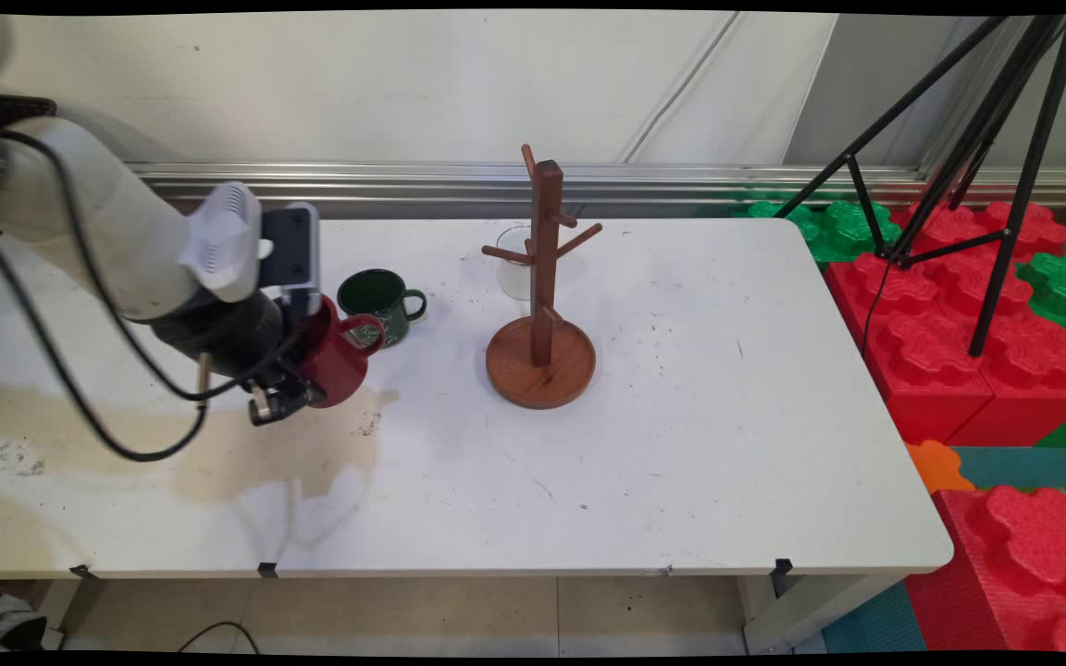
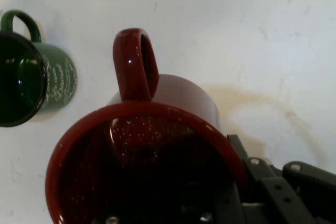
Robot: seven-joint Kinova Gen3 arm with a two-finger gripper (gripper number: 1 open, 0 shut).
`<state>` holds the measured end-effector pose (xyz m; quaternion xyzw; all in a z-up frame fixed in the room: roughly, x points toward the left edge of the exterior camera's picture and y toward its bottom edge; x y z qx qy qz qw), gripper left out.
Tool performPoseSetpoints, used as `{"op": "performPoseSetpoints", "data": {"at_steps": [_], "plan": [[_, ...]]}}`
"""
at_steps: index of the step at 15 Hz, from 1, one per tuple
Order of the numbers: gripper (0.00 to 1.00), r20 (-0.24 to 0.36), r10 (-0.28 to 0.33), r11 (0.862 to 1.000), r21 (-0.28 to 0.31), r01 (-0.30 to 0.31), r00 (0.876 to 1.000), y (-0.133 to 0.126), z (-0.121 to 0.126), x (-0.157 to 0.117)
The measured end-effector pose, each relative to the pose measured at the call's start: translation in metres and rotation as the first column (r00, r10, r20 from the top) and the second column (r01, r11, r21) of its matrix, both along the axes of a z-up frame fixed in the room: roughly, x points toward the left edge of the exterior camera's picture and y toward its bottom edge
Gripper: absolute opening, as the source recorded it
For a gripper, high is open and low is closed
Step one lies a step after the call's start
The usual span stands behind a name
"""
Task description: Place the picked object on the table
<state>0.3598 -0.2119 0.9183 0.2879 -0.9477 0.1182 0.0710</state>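
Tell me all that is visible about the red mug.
The red mug looks like speckled enamel, dark red, with a loop handle. The gripper holds it by the rim, one finger inside and one outside. It is tilted, its handle toward the green mug, which stands apart. Whether it touches the table is unclear.

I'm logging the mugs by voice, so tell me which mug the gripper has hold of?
The red mug. The gripper grips its rim, one finger inside, unlike the green mug and the clear cup behind the wooden mug tree, both left free.
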Motion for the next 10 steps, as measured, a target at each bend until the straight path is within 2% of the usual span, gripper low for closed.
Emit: {"op": "performPoseSetpoints", "data": {"at_steps": [6,10], "plan": [[0.00,0.029,0.107,0.994,0.027,-0.108,0.994,-0.020,-0.028,-0.007],[0.00,0.034,0.188,0.981,0.044,-0.190,0.982,-0.033,-0.049,-0.007]]}}
